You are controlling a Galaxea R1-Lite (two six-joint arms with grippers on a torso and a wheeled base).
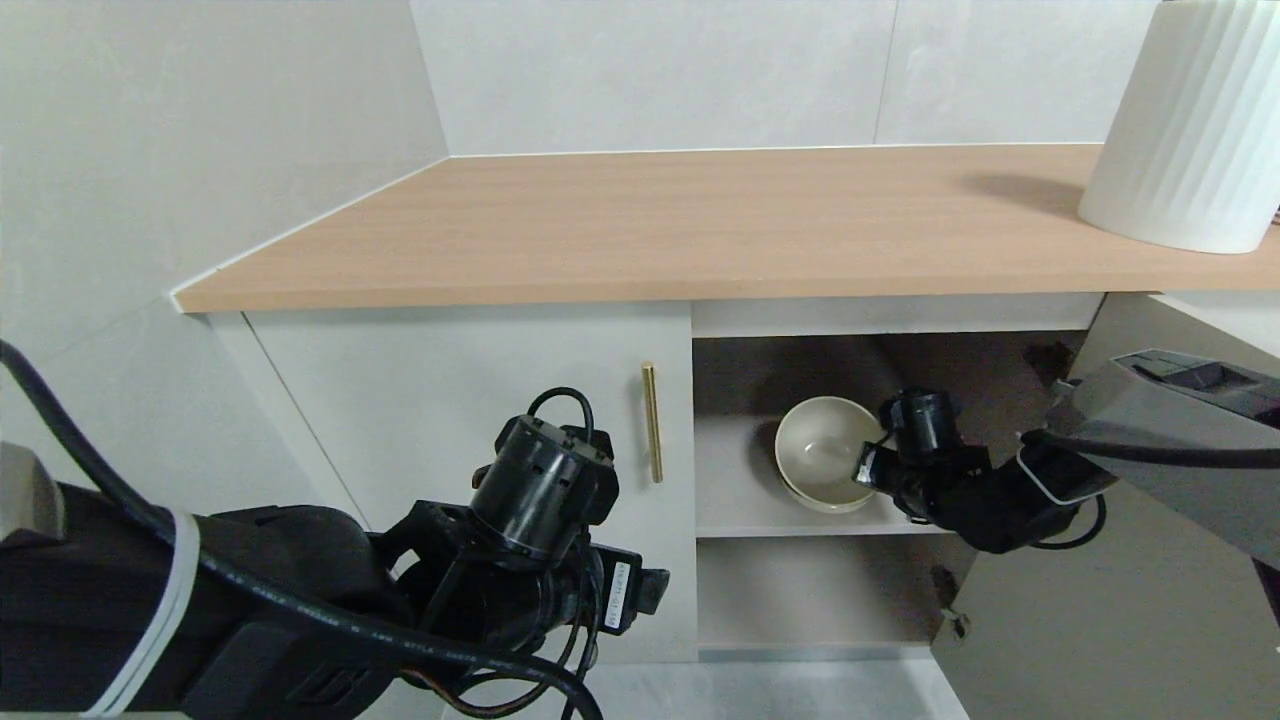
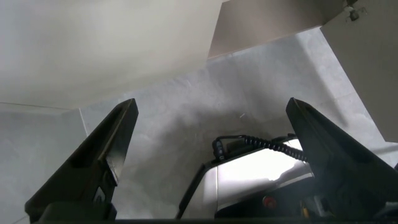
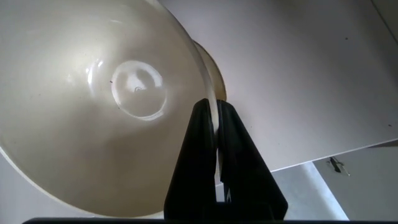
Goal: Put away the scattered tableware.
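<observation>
The right pincer (image 1: 868, 472) pinches the rim of the cream bowl (image 1: 820, 455), tilted over the cupboard shelf (image 1: 735, 510); the left pincer (image 2: 211, 106) hangs spread, holding nothing. Best to level the bowl and seat it flat before letting go

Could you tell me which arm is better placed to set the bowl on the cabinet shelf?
Right. The right gripper is shut on the bowl at its rim, inside the open cabinet at the shelf. The left gripper is open and empty, in front of the closed door.
</observation>
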